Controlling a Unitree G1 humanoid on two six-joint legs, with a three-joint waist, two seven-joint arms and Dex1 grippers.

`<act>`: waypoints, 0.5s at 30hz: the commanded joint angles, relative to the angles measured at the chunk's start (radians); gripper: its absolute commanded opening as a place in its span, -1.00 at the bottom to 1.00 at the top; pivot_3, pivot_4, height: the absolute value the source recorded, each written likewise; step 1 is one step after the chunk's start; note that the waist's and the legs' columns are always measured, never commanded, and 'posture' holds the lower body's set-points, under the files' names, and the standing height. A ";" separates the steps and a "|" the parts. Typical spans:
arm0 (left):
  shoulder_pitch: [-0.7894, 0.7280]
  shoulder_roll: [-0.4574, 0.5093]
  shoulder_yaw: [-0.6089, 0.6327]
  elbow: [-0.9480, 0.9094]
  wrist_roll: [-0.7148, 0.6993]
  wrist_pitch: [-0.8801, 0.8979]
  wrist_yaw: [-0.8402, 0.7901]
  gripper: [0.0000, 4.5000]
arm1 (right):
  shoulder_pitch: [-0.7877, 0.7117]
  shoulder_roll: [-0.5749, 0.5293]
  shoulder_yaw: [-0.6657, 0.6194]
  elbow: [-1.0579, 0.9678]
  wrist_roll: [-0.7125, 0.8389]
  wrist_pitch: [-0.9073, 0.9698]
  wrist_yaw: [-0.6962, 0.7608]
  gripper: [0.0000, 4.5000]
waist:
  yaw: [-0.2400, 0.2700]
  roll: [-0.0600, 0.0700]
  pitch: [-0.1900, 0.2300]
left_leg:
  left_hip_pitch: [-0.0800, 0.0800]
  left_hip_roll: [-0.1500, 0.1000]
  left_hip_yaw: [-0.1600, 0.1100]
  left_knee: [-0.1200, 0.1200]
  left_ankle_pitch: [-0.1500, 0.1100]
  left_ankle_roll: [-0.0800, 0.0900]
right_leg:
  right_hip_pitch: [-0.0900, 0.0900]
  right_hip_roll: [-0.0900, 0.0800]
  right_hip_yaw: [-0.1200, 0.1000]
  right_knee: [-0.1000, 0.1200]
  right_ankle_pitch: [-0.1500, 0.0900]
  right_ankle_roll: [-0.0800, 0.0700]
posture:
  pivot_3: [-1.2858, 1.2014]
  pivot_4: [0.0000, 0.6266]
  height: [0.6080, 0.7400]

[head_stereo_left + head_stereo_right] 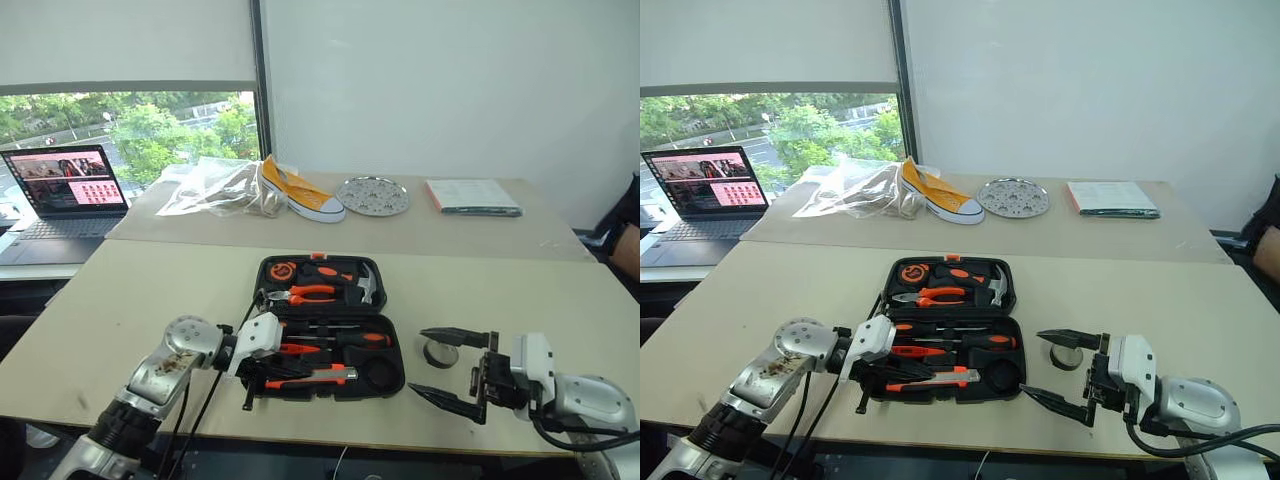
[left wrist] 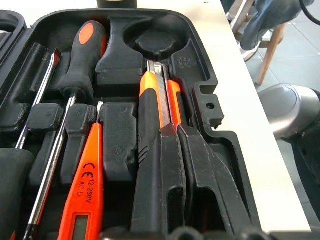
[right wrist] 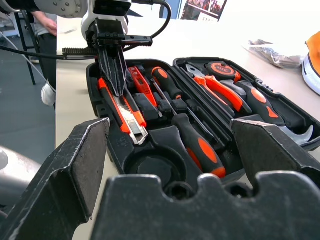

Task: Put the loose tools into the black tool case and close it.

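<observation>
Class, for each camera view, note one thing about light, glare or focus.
Left eye view: bright window behind the laptop. Left wrist view: left gripper looms dark over the utility knife, white table washed out. Right wrist view: right gripper's fingers blur; tool case is sharp.

Left arm reached in from left, wrist bent, left gripper point(image 1: 250, 395) pointed down and toward right. Its two black fingers point(image 2: 172, 180) were pressed together, jaws shut, nothing between them. Right arm came in from right, held level. Right gripper point(image 1: 440, 365) pointed toward left, off tabletop, jaws wide apart, one finger point(image 3: 70, 175) on each side, holding nothing.
</observation>
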 commanded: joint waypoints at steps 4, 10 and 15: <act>0.060 0.033 -0.056 -0.007 0.021 0.233 0.052 -0.94 | 0.011 -0.014 -0.033 -0.057 0.039 0.017 -0.003 1.00 | -0.002 0.003 -0.002 | 0.002 0.000 0.000 0.000 -0.001 0.001 | 0.001 0.000 0.001 0.000 -0.003 0.006 | 0.03 -0.52 1.00; 0.075 0.040 -0.070 -0.014 0.027 0.315 0.086 -0.94 | 0.007 -0.007 -0.022 -0.064 0.038 0.024 -0.015 1.00 | -0.005 0.008 -0.006 | 0.016 0.001 0.000 -0.007 -0.001 0.001 | 0.014 0.000 0.005 -0.002 -0.004 0.006 | 0.03 -0.52 1.00; 0.074 0.034 -0.043 0.006 0.017 0.256 0.092 -0.94 | 0.010 -0.001 -0.018 -0.068 0.037 0.027 -0.020 1.00 | -0.004 0.010 -0.007 | 0.017 0.000 -0.001 -0.010 0.000 0.000 | 0.014 0.000 0.009 -0.002 -0.004 0.006 | 0.03 -0.52 1.00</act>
